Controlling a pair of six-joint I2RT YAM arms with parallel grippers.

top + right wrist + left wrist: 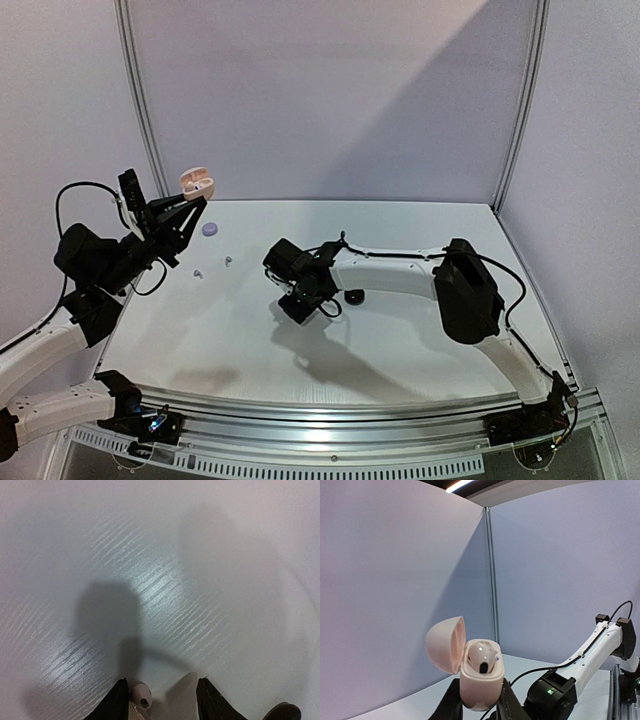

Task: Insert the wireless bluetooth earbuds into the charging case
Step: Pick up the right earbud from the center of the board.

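My left gripper (479,702) is raised off the table at the left and shut on a pale pink charging case (481,680) (196,184). The lid stands open and one pale earbud (482,657) sits in the case. My right gripper (162,700) (300,303) hangs low over the middle of the table with its jaws apart. A pale earbud (141,694) rests against the inner side of its left finger (117,702); a wide gap separates it from the right finger (212,702). Two tiny earbuds (197,272) (228,261) lie on the table below the left gripper.
A lavender puck (209,229) lies at the back left of the white table (400,340). A black puck (353,297) sits just right of the right gripper; its edge (282,712) shows in the right wrist view. Grey walls enclose the back and sides.
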